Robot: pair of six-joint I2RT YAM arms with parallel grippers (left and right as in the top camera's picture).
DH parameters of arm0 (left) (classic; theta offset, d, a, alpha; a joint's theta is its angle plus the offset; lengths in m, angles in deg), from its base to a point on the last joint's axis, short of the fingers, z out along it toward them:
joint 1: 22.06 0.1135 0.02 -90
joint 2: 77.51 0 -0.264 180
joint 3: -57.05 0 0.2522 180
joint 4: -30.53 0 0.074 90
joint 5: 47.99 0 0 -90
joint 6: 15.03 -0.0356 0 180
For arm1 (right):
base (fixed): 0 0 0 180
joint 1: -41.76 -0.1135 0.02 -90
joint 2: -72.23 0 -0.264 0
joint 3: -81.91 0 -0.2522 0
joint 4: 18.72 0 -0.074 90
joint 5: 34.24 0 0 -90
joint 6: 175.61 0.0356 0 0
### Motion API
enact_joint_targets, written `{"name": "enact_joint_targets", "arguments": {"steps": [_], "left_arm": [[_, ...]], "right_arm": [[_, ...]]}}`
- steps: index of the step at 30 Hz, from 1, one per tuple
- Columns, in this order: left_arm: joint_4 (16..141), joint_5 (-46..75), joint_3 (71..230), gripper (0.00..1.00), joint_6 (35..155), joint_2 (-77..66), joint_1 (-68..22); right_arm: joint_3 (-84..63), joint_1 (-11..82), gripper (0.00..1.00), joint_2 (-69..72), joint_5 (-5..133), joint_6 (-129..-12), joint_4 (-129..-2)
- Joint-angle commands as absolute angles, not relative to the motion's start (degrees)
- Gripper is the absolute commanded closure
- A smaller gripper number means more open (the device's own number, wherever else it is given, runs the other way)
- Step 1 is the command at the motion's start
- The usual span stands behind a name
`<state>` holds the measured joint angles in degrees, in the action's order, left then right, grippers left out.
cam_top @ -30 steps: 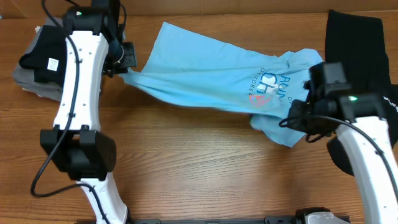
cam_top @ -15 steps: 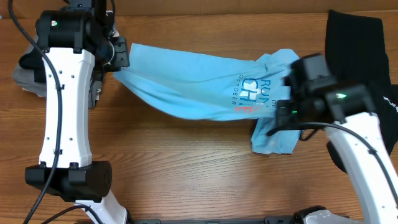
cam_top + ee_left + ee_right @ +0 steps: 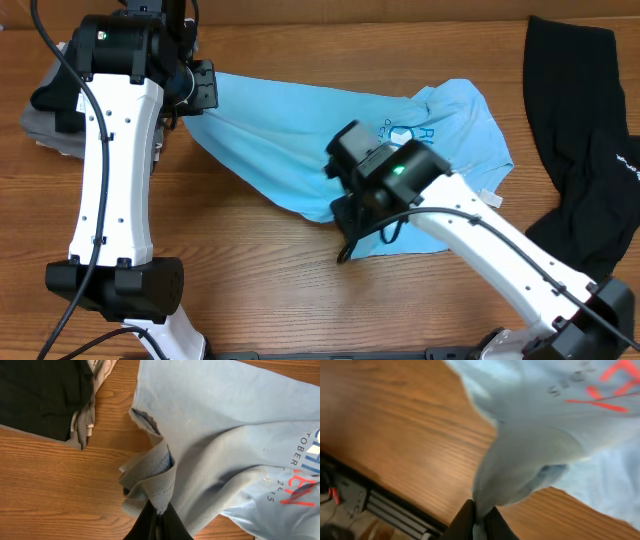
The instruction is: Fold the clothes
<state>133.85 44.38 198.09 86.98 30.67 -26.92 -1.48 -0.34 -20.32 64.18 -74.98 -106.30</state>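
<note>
The light blue T-shirt [image 3: 290,135] hangs stretched between both grippers above the wooden table, with its print [image 3: 400,135] bunched near the right arm. My left gripper [image 3: 197,96] is shut on a bunched grey-blue hem or collar [image 3: 157,477] at the shirt's left end; the pinch shows at the left gripper [image 3: 158,521] in the wrist view. My right gripper [image 3: 350,222] is at mid-table, shut on a fold of the shirt [image 3: 525,450], with cloth squeezed between the fingers at the right gripper [image 3: 479,519]. A black garment [image 3: 575,120] lies at the far right.
A stack of black and grey folded clothes [image 3: 50,100] lies at the far left behind the left arm, also visible as the stack [image 3: 45,395] in the left wrist view. The table's front edge with dark equipment [image 3: 355,495] lies close below the right gripper.
My right arm has swept left from the table's right side to the middle, dragging its part of the shirt along. The left gripper has stayed at the left, still gripping.
</note>
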Motion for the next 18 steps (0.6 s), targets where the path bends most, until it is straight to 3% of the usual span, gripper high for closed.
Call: {"name": "enact_joint_targets", "arguments": {"steps": [1,6,13,18], "left_arm": [[133.39,45.58,198.51,0.96,86.52,31.24,-26.97],[132.69,45.58,198.51,0.96,86.55,31.24,-26.97],[132.32,45.6,198.46,0.96,86.55,31.26,-26.97],[131.66,45.58,198.46,0.96,86.55,31.61,-26.97]], "right_arm": [[-3.64,-3.23,0.87,-20.5,67.44,-73.8,-104.68],[-3.69,-3.43,0.6,-20.48,67.38,-73.82,-104.92],[-3.95,0.01,0.38,-20.48,63.99,-70.89,-106.89],[-8.58,3.59,0.32,-20.48,63.31,-67.5,-104.25]]}}
